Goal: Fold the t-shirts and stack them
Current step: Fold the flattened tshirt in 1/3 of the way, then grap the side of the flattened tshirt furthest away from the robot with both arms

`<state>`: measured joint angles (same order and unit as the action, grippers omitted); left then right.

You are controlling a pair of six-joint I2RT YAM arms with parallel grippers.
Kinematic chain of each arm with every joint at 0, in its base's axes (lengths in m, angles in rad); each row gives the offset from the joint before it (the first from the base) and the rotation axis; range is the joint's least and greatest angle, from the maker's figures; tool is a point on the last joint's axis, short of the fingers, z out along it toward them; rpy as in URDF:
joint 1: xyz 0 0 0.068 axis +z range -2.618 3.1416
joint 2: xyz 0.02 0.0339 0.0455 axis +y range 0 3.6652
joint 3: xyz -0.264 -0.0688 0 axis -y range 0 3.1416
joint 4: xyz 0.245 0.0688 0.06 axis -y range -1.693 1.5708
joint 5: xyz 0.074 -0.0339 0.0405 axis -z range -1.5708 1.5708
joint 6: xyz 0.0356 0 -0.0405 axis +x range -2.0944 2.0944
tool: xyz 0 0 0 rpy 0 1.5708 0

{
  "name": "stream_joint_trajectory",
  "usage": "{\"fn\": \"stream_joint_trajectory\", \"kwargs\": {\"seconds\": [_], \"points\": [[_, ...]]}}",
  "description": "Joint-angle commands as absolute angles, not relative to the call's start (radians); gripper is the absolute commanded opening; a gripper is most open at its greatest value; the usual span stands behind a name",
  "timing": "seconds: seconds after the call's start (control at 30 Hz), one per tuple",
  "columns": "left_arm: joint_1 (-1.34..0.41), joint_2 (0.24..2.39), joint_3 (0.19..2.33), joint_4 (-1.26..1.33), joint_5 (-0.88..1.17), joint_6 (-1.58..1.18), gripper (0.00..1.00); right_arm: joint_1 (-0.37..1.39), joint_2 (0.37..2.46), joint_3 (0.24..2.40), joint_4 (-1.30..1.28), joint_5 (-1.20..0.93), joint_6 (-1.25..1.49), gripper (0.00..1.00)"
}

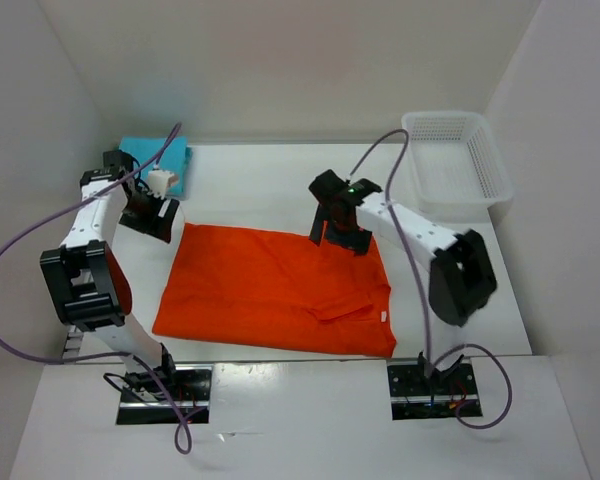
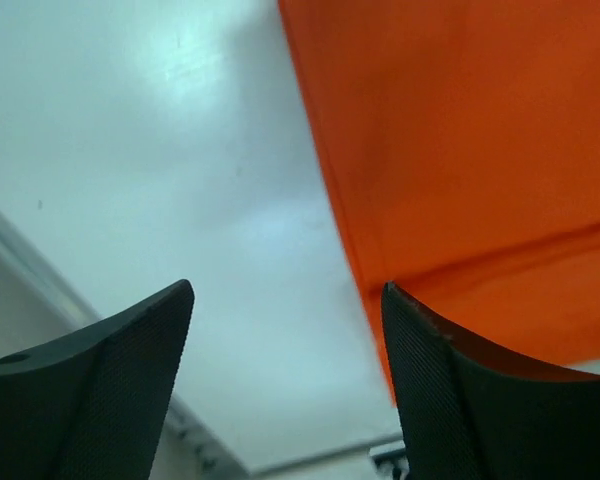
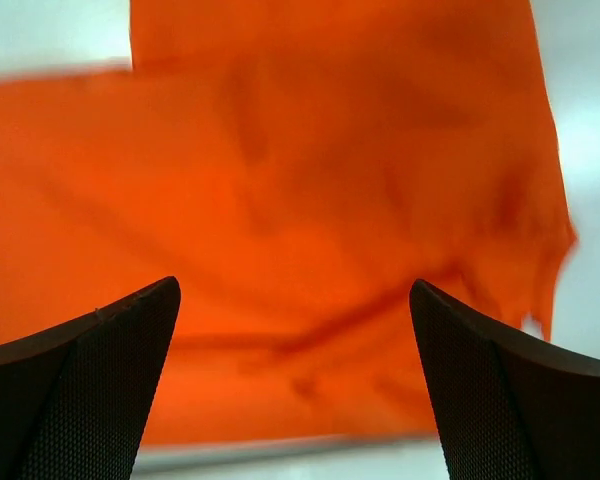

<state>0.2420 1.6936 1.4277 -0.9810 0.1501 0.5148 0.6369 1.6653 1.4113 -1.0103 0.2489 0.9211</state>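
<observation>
Lying mid-frame, the orange shirt (image 1: 270,290) looks partly folded; the blue shirt (image 1: 145,150) sits folded at upper left, so stacking is not yet done. The left gripper (image 2: 285,290) and right gripper (image 3: 295,285) stand spread, holding nothing.

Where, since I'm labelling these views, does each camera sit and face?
Top external: above and behind the robot, looking down at the table, orange t-shirt, left arm, right arm.
Left wrist: on the left arm, looking down past the left gripper at the shirt's edge.
Right wrist: on the right arm, right gripper over orange cloth.
All share the orange t-shirt.
</observation>
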Motion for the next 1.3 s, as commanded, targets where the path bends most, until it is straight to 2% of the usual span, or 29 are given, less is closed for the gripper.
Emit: {"fn": "stream_joint_trajectory", "kwargs": {"seconds": [0.0, 0.1, 0.2, 0.23, 0.3, 0.43, 0.6, 0.87, 0.97, 1.07, 1.13, 1.23, 1.27], "points": [[0.221, 1.736, 1.434, -0.806, 0.337, 0.411, 0.84, 0.576, 1.837, 1.569, -0.885, 0.37, 0.723, 1.0], [0.209, 1.822, 1.463, -0.732, 0.337, 0.338, 0.84, 0.475, 1.948, 1.638, -0.829, 0.324, 0.68, 1.0], [0.198, 1.908, 1.521, -0.712, 0.362, 0.296, 0.88, 0.388, 1.986, 1.658, -0.746, 0.256, 0.638, 1.0], [0.198, 1.93, 1.535, -0.712, 0.362, 0.296, 0.94, 0.373, 2.011, 1.667, -0.735, 0.256, 0.628, 0.99], [0.189, 1.986, 1.56, -0.687, 0.362, 0.259, 1.0, 0.338, 2.045, 1.71, -0.735, 0.256, 0.595, 0.99], [0.189, 2.04, 1.56, -0.652, 0.362, 0.215, 1.0, 0.298, 2.149, 1.813, -0.755, 0.267, 0.561, 0.99], [0.189, 2.079, 1.571, -0.627, 0.347, 0.196, 1.0, 0.298, 2.305, 1.973, -0.785, 0.172, 0.522, 0.92], [0.189, 2.157, 1.643, -0.646, 0.385, 0.196, 1.0, 0.278, 2.391, 2.012, -0.77, 0.056, 0.512, 0.9], [0.189, 2.157, 1.643, -0.69, 0.394, 0.218, 0.94, 0.278, 2.401, 1.996, -0.779, 0.044, 0.512, 0.82], [0.189, 2.148, 1.623, -0.701, 0.394, 0.232, 0.72, 0.287, 2.367, 1.945, -0.769, 0.054, 0.512, 0.71], [0.189, 2.148, 1.612, -0.712, 0.394, 0.244, 0.61, 0.287, 2.338, 1.927, -0.769, 0.054, 0.512, 0.67], [0.189, 2.148, 1.612, -0.732, 0.394, 0.255, 0.56, 0.287, 2.312, 1.888, -0.769, 0.063, 0.512, 0.67], [0.189, 2.148, 1.612, -0.732, 0.394, 0.255, 0.5, 0.287, 2.312, 1.876, -0.769, 0.063, 0.512, 0.62]]}}
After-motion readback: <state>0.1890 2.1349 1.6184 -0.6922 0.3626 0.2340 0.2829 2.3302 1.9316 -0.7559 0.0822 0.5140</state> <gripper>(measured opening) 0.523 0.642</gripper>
